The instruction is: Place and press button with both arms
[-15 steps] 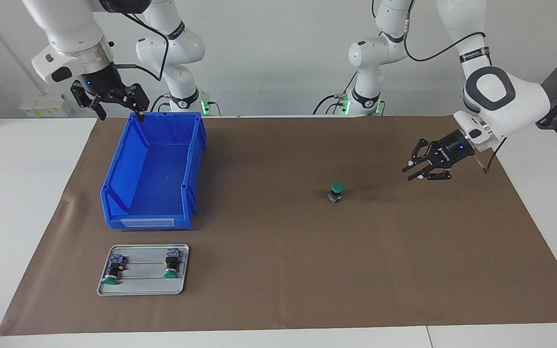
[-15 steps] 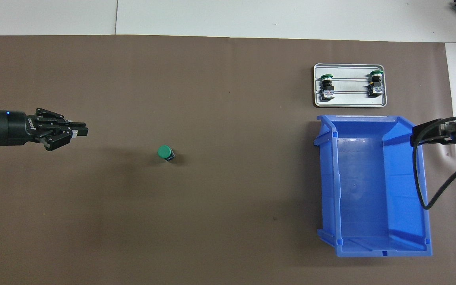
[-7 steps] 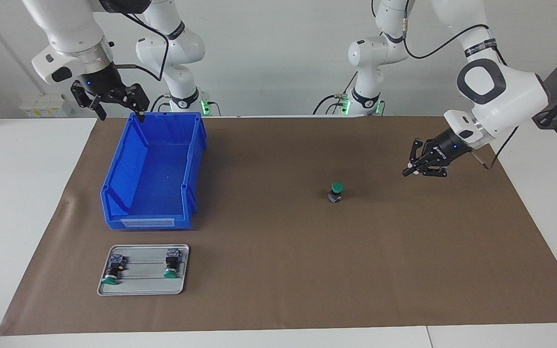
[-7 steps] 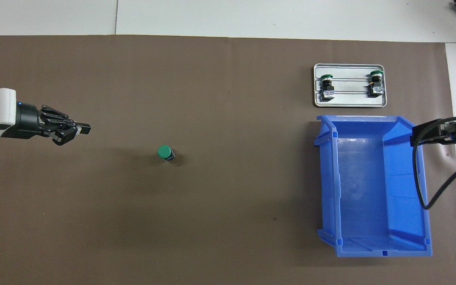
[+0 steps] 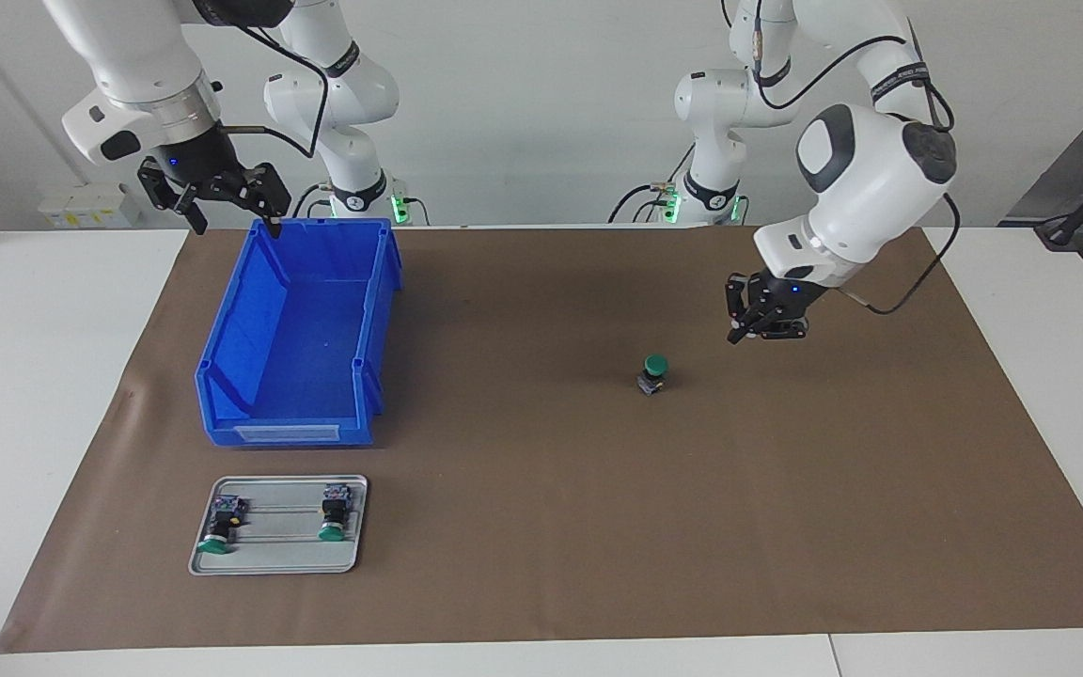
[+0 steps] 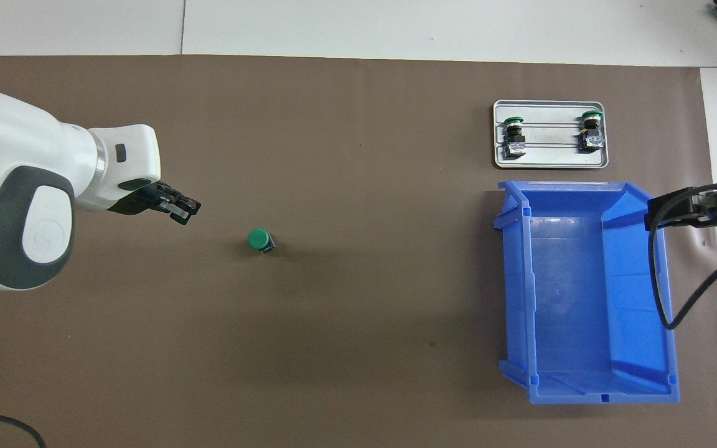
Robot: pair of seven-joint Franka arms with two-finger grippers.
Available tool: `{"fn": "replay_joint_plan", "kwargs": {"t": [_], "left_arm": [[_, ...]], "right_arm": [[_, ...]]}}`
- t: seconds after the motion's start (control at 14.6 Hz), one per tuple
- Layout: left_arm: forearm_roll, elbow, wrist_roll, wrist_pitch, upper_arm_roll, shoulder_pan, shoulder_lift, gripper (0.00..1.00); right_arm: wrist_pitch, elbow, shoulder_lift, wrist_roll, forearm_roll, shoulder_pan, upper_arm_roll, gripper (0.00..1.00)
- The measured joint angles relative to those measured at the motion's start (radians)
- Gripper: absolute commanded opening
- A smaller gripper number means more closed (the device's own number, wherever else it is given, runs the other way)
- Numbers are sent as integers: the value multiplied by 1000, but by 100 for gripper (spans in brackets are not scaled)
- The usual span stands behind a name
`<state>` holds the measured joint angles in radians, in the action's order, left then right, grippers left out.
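Button upright on the mat, both grippers up in the air and empty.

I see the brown mat covering most of the table, with the blue bin toward the right arm's end and a metal tray with two more buttons farther from the robots than the bin. My right gripper waits over the bin's end nearest the tray, fingers spread apart. My left gripper hangs over bare mat near the button, fingertips pressed together, not touching it. The button stands green cap up, mid-mat, well apart from the bin.
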<state>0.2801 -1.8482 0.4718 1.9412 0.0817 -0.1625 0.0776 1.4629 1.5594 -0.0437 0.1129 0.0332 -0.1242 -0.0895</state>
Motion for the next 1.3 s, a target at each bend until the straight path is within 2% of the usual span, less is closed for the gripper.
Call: {"fn": "replay_joint_plan", "kwargs": {"t": [0.2,0.34,0.55,0.82,1.3], "left_arm": [[-99,-7,-194,34,0,-92,13,0],[-125,-49,-278,103,1,-148,20,0],[-139,-113,-307,170,0,-172,50,0],[-198,-121,-325,216,0,-176,132,0],[-230,-103,-341,195,-5,-195,133,0]], "right_arm": [[0,0,0,0,0,0,0,100],[0,0,0,0,0,0,0,100],[0,0,0,0,0,0,0,100],[13,1,0,0,0,0,0,100],[17,5,0,0,0,0,0,100]]}}
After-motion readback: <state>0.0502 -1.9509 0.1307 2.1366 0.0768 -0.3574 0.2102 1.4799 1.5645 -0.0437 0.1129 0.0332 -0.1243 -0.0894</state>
